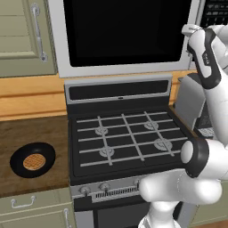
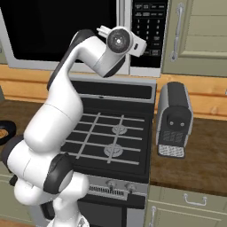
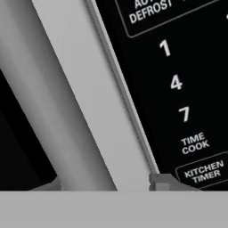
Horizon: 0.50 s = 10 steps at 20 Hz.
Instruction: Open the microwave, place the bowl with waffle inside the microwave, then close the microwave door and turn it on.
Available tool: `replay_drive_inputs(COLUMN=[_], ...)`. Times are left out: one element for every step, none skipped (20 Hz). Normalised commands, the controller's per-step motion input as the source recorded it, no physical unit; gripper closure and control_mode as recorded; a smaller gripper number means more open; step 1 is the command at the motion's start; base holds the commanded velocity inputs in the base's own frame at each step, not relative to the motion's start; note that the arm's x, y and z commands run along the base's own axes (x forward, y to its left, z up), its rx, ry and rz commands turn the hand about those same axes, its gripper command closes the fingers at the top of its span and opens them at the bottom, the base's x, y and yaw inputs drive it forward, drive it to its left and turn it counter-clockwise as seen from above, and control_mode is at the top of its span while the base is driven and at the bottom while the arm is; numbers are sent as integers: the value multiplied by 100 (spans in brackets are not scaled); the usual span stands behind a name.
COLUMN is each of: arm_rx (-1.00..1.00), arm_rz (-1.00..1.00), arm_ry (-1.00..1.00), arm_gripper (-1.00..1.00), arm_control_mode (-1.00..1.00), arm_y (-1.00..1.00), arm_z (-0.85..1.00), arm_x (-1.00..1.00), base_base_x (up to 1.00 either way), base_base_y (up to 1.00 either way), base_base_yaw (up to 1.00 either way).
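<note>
One microwave (image 1: 124,35), one bowl (image 1: 32,159), one waffle (image 1: 32,161)

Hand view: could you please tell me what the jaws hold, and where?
The jaws straddle the microwave door handle; whether they grip it cannot be told.

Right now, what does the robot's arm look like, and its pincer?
The arm is glossy white, made of fat rounded tubes with black bands at the joints. A round dark grey disc caps the wrist. The pincer's finger tips are small, dark grey and blocky.

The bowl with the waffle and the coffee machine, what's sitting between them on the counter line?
In both base views, the black gas stove lies between the bowl and the coffee machine.
</note>
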Motion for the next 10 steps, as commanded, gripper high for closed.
replay_drive_inputs(arm_rx=[0, 0, 0, 0, 0, 0, 0, 1, 2, 3], arm_rz=[0, 0, 0, 3, 2, 0, 0, -3, -9, -14], arm_ry=[4, 0, 0, 0, 0, 0, 0, -1, -2, -2], arm_gripper=[100, 100, 100, 100, 100, 100, 100, 100, 100, 100], arm_control_mode=[-100, -100, -100, -100, -100, -100, -100, -100, -100, -100], arm_y=[-2, 0, 0, 0, 0, 11, 19, 18, 18, 14], arm_z=[0, 0, 0, 0, 0, 0, 0, 0, 0, 0], arm_x=[0, 0, 0, -26, -48, -71, -81, -100, -100, -100], base_base_x=[0, 0, 0, 0, 0, 0, 0, 0, 0, 0], base_base_y=[0, 0, 0, 0, 0, 0, 0, 0, 0, 0], base_base_yaw=[0, 0, 0, 0, 0, 0, 0, 0, 0, 0])
